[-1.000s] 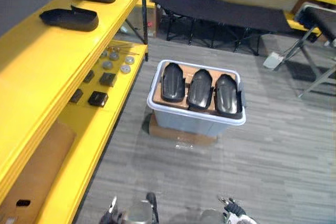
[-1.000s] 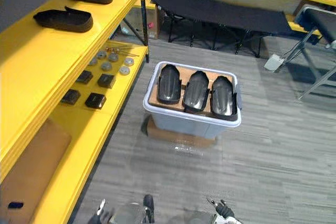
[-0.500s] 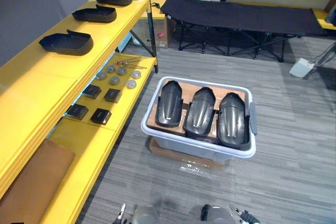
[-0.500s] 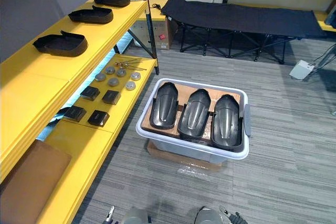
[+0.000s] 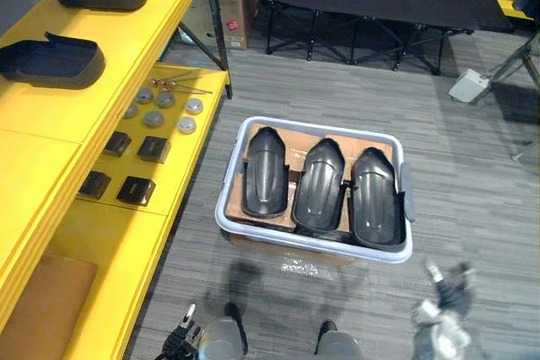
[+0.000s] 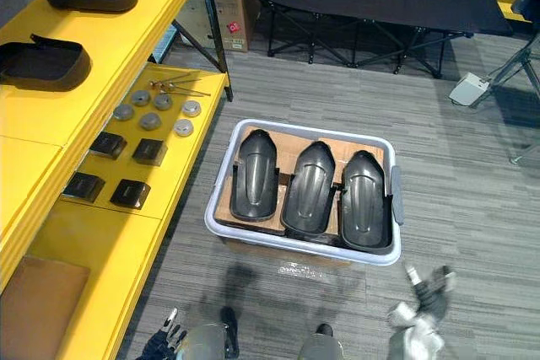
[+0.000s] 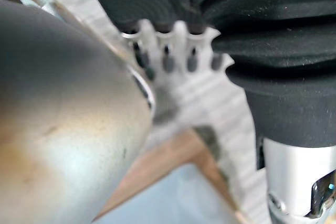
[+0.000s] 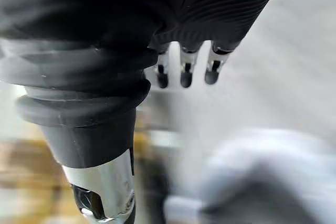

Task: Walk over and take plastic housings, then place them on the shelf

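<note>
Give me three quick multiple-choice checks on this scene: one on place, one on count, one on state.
1. Where does the bin stand?
A on the cot
B on the floor beside the yellow shelf
C up on that shelf

2. How many housings lie in it?
A two
B three
C five

3. The right hand is:
A shut on a housing
B pressing on the bin's rim
C empty, apart from the bin

Answers:
1 B: the bin sits on grey floor next to the shelf.
2 B: three black housings lie side by side.
3 C: the hand hangs over the floor with relaxed fingers and nothing in it.
</note>
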Motion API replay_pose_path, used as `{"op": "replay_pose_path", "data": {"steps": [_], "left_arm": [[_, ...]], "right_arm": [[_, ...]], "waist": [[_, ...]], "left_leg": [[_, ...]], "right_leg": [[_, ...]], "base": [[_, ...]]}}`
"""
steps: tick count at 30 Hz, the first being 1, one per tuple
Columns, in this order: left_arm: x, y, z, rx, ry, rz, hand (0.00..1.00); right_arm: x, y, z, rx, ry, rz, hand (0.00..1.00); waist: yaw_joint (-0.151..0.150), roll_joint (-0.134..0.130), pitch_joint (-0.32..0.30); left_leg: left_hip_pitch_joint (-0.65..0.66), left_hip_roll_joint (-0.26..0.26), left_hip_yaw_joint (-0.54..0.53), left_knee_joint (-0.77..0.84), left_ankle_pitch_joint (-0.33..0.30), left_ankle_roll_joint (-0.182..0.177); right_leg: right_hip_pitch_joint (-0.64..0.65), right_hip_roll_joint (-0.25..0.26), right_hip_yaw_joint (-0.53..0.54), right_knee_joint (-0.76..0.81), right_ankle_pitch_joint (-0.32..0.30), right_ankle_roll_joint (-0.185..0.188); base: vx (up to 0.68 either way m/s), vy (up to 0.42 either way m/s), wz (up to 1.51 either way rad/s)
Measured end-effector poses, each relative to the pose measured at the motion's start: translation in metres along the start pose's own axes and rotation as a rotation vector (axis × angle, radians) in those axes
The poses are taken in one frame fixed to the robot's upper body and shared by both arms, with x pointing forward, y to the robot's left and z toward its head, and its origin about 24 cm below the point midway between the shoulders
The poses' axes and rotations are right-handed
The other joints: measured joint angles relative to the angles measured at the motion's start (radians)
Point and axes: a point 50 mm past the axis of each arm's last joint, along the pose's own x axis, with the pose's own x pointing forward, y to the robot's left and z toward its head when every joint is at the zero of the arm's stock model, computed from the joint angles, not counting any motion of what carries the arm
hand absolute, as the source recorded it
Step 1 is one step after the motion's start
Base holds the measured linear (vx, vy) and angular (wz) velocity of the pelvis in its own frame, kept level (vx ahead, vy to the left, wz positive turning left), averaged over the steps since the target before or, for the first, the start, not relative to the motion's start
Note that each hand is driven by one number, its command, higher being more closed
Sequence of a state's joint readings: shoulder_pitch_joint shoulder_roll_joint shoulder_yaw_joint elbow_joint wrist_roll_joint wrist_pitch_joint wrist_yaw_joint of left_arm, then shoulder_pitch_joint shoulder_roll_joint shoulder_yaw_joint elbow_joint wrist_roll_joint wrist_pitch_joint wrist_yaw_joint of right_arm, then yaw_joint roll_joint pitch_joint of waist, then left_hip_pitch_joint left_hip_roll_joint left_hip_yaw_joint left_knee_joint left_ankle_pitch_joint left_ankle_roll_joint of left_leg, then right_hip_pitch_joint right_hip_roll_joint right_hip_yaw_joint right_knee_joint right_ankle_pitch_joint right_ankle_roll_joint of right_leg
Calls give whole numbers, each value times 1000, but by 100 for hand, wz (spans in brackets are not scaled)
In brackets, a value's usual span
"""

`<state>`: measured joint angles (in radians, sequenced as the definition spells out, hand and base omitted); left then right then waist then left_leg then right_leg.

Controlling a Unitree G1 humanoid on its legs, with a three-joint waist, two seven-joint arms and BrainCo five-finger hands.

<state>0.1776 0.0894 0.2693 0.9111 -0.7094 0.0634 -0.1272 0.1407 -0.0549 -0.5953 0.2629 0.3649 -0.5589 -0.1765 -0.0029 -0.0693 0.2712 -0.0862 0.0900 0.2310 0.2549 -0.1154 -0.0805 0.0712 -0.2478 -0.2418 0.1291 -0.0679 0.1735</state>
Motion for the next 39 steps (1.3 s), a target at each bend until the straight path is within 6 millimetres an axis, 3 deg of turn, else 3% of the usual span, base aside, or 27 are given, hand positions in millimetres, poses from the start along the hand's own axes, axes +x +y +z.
{"op": "replay_pose_path", "data": {"steps": [1, 3, 5, 10, 15, 19, 24, 26, 30, 32, 34, 39], "left_arm": [[-3, 7, -3, 9, 7, 18, 0], [-9, 19, -10, 2, 26, 53, 0], [-14, 31, -17, 19, 50, 88, 0], [-18, 40, -22, 54, 85, 115, 0], [-18, 39, -19, 84, 59, 101, 0], [-10, 18, 3, 120, -31, 3, 0], [-3, 5, 15, 149, -54, -42, 0], [-2, 3, 15, 167, -51, -53, 0], [4, -16, 21, 179, -72, -110, 0], [4, -18, 20, 175, -75, -120, 0], [6, -25, 19, 184, -66, -146, 0], [8, -30, 14, 173, -43, -174, 0]], "right_arm": [[8, -6, 21, 4, -113, -12, 0], [15, -15, 39, -6, -204, -23, 0], [18, -21, 44, -21, -215, -4, 0], [19, -33, 29, -89, -27, 75, 0], [47, -33, 2, -131, 183, 37, 0], [89, -4, 4, -49, 206, -15, 0], [121, 34, 10, -1, 222, -42, 0], [130, 51, 14, -23, 240, -10, 0], [160, 80, 49, -92, 185, 46, 0], [166, 90, 55, -123, 183, 72, 0], [171, 91, 59, -188, 188, 71, 0], [176, 87, 55, -319, 244, 47, 0]], "waist": [[-1, -5, -2], [-4, -15, -5], [-9, -25, -12], [-16, -24, -21], [-14, -16, -13], [9, 8, 95], [56, 6, 166], [59, 9, 168], [77, 44, 206], [77, 57, 212], [82, 79, 228], [100, 104, 243]], "left_leg": [[4, 2, 2, 0, -3, -3], [20, 8, 14, -2, -4, -4], [31, 11, 28, -3, -8, -5], [37, 13, 27, -1, -16, -8], [-63, 30, -8, 78, -25, -9], [-200, 31, -78, 125, -8, -5], [-310, 20, -121, 142, 34, 18], [-336, 16, -133, 157, 36, 22], [-379, 2, -141, 179, 33, 28], [-408, 2, -151, 209, 25, 37], [-442, 2, -172, 248, 14, 39], [-509, 1, -191, 318, -5, 37]], "right_leg": [[1, 1, 1, 2, 2, 0], [4, 5, 8, 2, 8, -3], [4, 7, 22, 1, 9, -3], [17, 8, 22, -3, 15, -9], [-31, 26, -2, -10, 2, -33], [-130, 41, -31, 22, 8, -42], [-228, 37, -47, 69, 27, -48], [-250, 33, -56, 86, 30, -42], [-302, 15, -57, 149, 7, -35], [-335, 9, -57, 193, -15, -33], [-366, 3, -59, 249, -38, -34], [-438, -14, -60, 350, -86, -35]], "base": [[-30, 9, -7], [-33, 7, -19], [-45, 9, -23], [-64, 15, -4], [-150, 5, 9], [-156, 12, 26], [-54, 13, 22], [26, 17, 17], [18, 29, 8], [-11, 21, 8], [-31, 14, 15], [-68, 12, 7]]}}
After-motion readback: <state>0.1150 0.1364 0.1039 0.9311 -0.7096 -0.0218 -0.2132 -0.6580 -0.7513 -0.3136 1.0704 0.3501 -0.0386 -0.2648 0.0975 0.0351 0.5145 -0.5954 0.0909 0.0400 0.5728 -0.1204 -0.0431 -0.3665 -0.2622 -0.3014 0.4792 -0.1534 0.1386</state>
